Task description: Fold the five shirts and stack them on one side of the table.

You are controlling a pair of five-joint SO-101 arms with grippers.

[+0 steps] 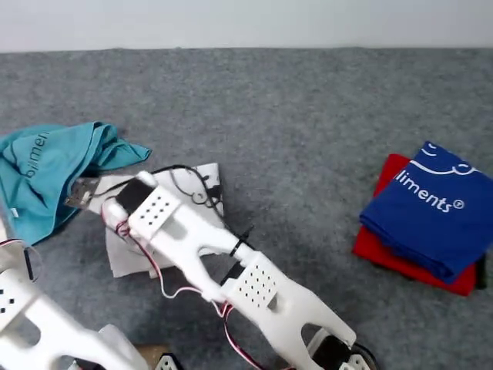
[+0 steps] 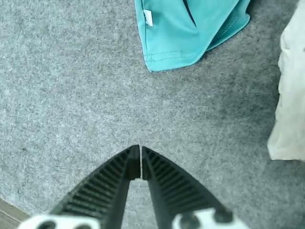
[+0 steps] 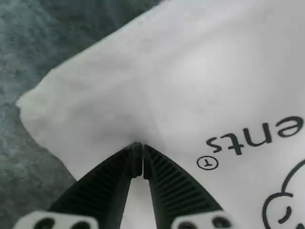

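The right gripper (image 3: pixel 141 148) is closed, its tips pressed on the white shirt (image 3: pixel 190 81) directly beneath, seemingly to pin the cloth for a fold. The left gripper (image 2: pixel 141 151) is held shut over grey felt (image 2: pixel 71 95), with the teal shirt (image 2: pixel 190 28) left untouched ahead of it.

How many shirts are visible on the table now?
4 for certain: a crumpled teal shirt at the left, a white shirt under the right arm, and a folded blue shirt on a red shirt at the right. A dark edge beneath that stack may be a fifth.
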